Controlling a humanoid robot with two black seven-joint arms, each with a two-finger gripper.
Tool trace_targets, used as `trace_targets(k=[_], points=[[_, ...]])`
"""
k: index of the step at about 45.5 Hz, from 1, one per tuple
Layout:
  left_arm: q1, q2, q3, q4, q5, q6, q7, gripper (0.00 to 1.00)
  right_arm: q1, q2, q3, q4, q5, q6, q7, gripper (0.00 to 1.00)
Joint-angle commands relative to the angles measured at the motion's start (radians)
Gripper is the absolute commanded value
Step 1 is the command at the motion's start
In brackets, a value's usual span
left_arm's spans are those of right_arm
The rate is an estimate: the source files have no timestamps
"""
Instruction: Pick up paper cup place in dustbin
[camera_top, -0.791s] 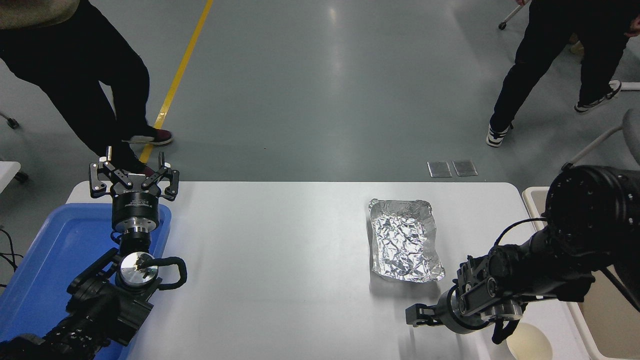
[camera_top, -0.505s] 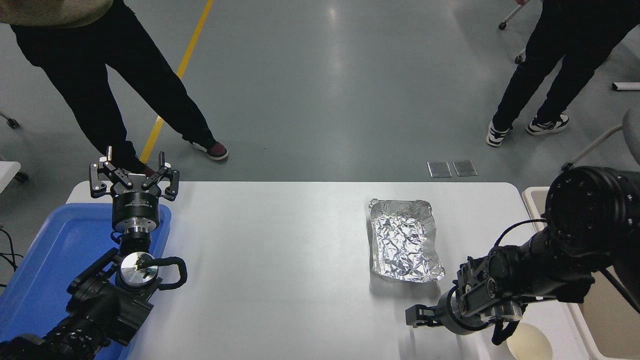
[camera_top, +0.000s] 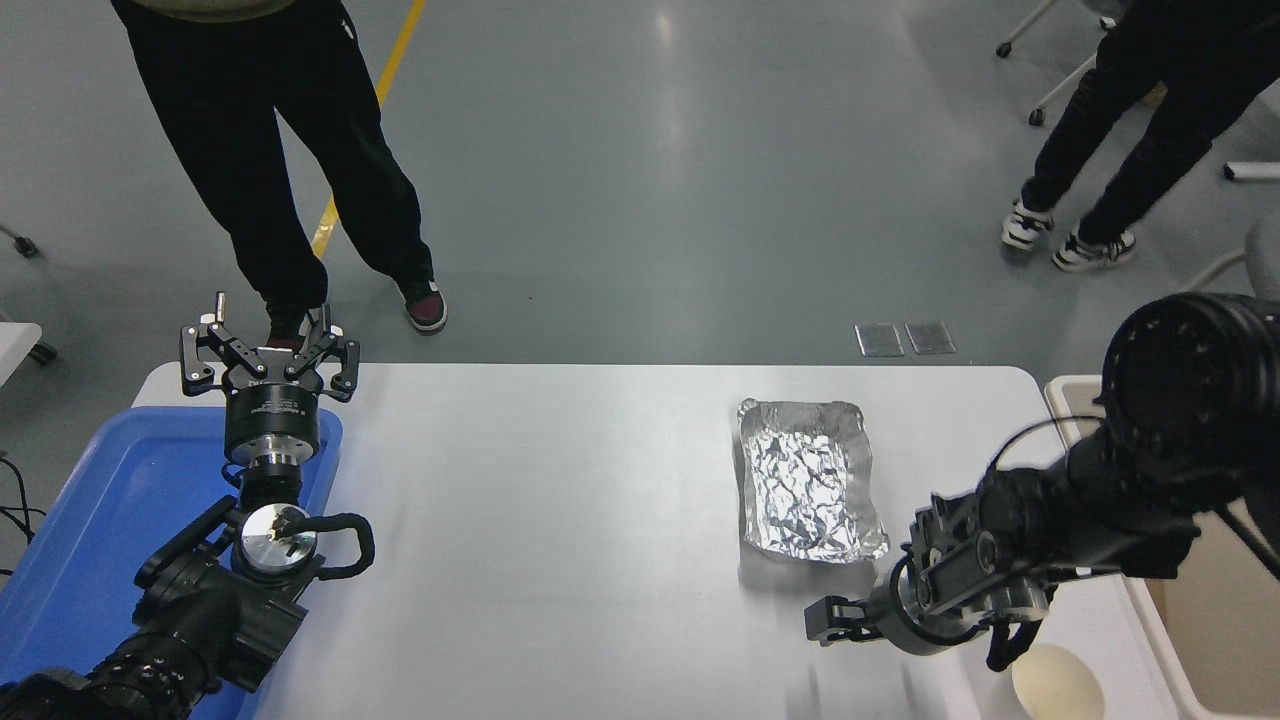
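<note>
So my right claw is hanging low over the near right corner of the table, fingers spread apart, one reaching left and one hooking down right by the cup. It's not holding anything. The cup sits upright at the near right edge, just beside that finger. The bin is off the table's right side. A foil tray lies just beyond the claw. My left claw is parked open over the blue tray.
</note>
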Motion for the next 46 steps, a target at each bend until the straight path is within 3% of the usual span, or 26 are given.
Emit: trace_targets(k=[1, 9, 15, 21, 31, 42, 46], points=[[0.000, 0.001, 0.000, 0.000, 0.000, 0.000, 0.000, 0.99, 0.315, -0.058, 0.007, 0.147, 0.001, 0.151, 0.011, 1.00], [0.002, 0.001, 0.000, 0.000, 0.000, 0.000, -0.002, 0.99, 0.589, -0.300, 0.010, 0.145, -0.011, 0.452, 0.017, 1.00], [0.002, 0.001, 0.000, 0.000, 0.000, 0.000, -0.002, 0.99, 0.715, -0.417, 0.001, 0.142, -0.078, 0.581, 0.017, 1.00], [0.002, 0.001, 0.000, 0.000, 0.000, 0.000, -0.002, 0.99, 0.841, -0.469, -0.025, 0.142, -0.154, 0.658, 0.017, 1.00], [0.002, 0.001, 0.000, 0.000, 0.000, 0.000, -0.002, 0.99, 0.956, -0.476, -0.047, 0.130, -0.175, 0.759, 0.017, 1.00], [0.002, 0.001, 0.000, 0.000, 0.000, 0.000, -0.002, 0.99, 0.939, -0.489, -0.059, 0.087, -0.410, 0.754, 0.017, 1.00], [0.002, 0.001, 0.000, 0.000, 0.000, 0.000, -0.002, 0.99, 0.910, -0.529, -0.073, 0.072, -0.444, 0.753, 0.017, 1.00]])
